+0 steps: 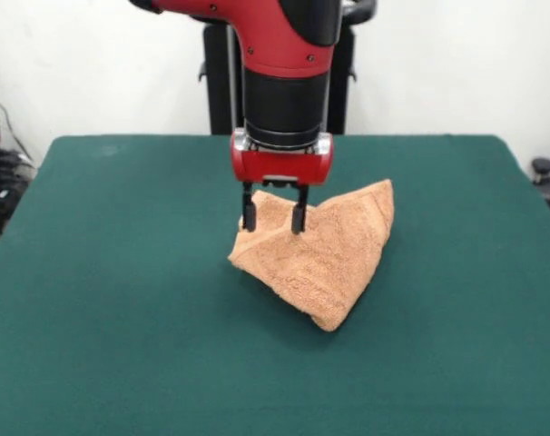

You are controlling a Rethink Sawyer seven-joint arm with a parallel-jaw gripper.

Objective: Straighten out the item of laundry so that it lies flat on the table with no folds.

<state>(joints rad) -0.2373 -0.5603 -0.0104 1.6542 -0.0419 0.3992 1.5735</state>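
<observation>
At the near edge of the desk (121, 363), toward six o'clock, the dark green cloth lies bare from side to side, and open room runs along the nine o'clock side as well. A little past the middle, slightly toward three o'clock, the towel (325, 259) sits in a folded, roughly triangular heap: one rounded corner points toward six o'clock, another peak rises toward two o'clock, and a fold line crosses its upper part, so it is not flat. A woven band shows along its right-hand slope. Over the heap's ten o'clock corner hangs the gripper (273, 220), its two black fingers (249, 211) pointing straight down and standing wide apart, their tips at the cloth's upper edge; they pinch no fold. The red wrist and black arm section above them hide part of the desk behind. Farther off, at twelve o'clock, the black pedestal (219, 82) stands beyond the far edge against a white wall, with cables at nine o'clock and a dark caster at three o'clock.
</observation>
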